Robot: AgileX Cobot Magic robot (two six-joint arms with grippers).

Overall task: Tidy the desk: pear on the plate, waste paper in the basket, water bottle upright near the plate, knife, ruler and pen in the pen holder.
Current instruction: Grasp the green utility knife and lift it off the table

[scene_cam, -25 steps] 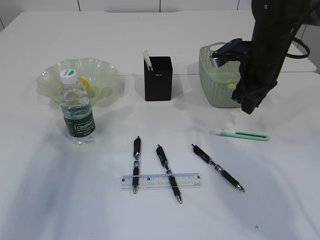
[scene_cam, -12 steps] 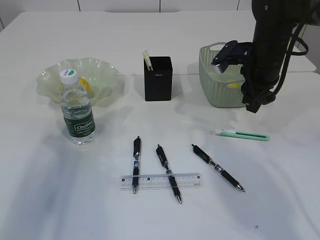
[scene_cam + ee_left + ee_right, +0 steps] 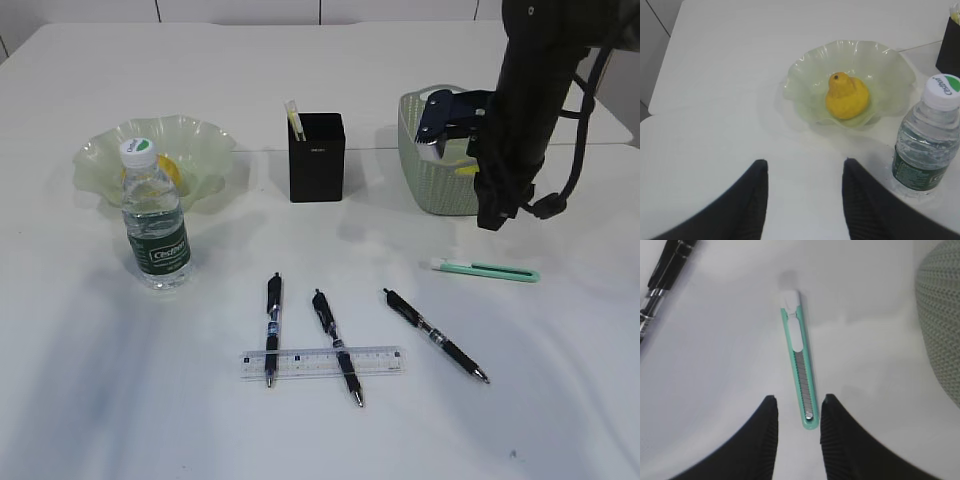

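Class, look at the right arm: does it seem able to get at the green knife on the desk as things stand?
Probably yes. The right gripper hangs open just above the knife, its fingers either side of the near end; nothing lies between, and the basket sits off to the side.

White desk (image 3: 90, 400): plate (image 3: 100, 160), water bottle (image 3: 155, 225), pen holder (image 3: 316, 160), basket (image 3: 430, 180), knife (image 3: 487, 269), pens (image 3: 436, 336), ruler (image 3: 322, 362).

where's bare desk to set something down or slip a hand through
Free patches: the near-left corner of the desk, in front of the water bottle; the far strip behind the plate and pen holder; the near-right corner past the knife. Crowded: the centre front, where two pens cross the ruler.
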